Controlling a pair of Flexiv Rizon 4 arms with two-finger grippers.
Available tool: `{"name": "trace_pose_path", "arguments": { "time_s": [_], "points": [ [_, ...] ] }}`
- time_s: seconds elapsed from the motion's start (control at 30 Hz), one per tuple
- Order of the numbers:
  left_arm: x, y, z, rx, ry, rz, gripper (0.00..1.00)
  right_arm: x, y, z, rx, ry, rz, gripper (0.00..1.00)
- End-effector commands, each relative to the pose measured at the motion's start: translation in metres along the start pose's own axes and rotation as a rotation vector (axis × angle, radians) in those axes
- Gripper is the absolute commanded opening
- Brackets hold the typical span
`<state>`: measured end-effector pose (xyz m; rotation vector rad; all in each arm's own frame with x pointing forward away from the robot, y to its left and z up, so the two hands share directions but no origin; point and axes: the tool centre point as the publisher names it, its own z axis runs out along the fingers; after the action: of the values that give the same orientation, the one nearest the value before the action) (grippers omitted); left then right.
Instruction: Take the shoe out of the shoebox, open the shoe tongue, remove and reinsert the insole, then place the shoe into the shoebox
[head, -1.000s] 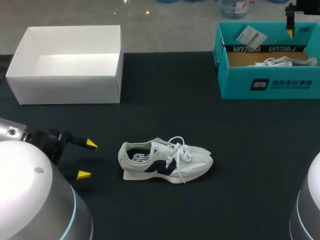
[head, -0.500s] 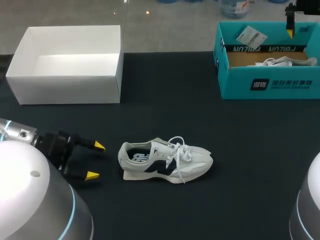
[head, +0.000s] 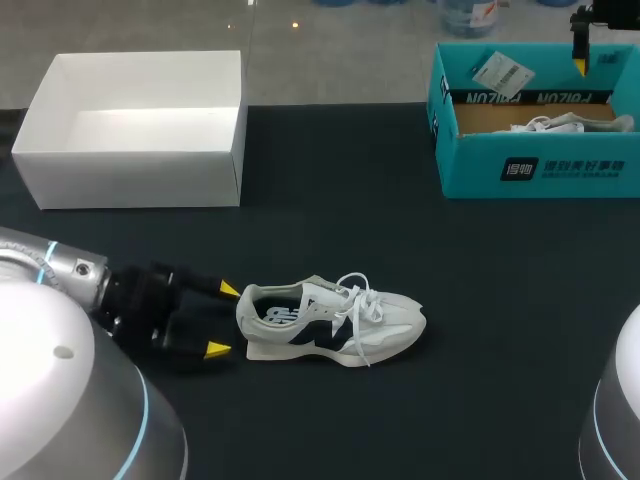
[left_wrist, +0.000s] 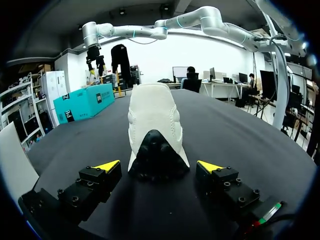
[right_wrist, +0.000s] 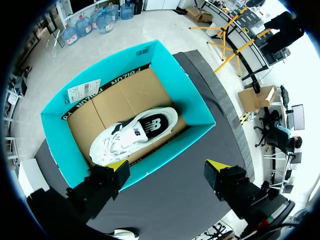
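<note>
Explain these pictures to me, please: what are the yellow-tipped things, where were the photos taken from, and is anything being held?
This is a robot with two arms at a dark table. Each arm ends in a hand made of two fingers with yellow tips. One picture looks down from a fixed camera above and behind the robot. The two round ones come from cameras on the wrists, looking out along the fingers. On the table are a white and navy shoe, a teal shoebox with a second shoe inside, and an open white box. The left hand is open at the shoe's heel, with a finger to each side, not gripping it. The right hand hangs open high above the teal shoebox. Nothing is held.
</note>
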<state>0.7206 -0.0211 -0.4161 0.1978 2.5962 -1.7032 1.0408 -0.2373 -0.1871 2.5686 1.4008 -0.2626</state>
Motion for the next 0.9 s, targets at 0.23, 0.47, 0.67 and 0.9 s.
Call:
{"name": "trace_pose_path", "arguments": {
  "time_s": [0.23, 0.47, 0.67, 0.9],
  "points": [
    [-0.004, 0.006, 0.028, -0.037, -0.024, -0.015, 1.00, 0.000, 0.000, 0.000, 0.000, 0.001, 0.001, 1.00],
    [-0.004, 0.004, 0.031, -0.045, -0.046, -0.034, 0.47, 0.000, 0.000, 0.000, 0.000, 0.001, 0.001, 1.00],
    [-0.002, 0.001, 0.035, -0.046, -0.050, -0.038, 0.34, 0.000, 0.000, 0.000, 0.000, 0.001, 0.001, 1.00],
    [0.005, 0.001, 0.040, -0.050, -0.037, -0.044, 0.89, 0.000, 0.000, 0.000, 0.000, 0.001, 0.001, 1.00]
  ]
}}
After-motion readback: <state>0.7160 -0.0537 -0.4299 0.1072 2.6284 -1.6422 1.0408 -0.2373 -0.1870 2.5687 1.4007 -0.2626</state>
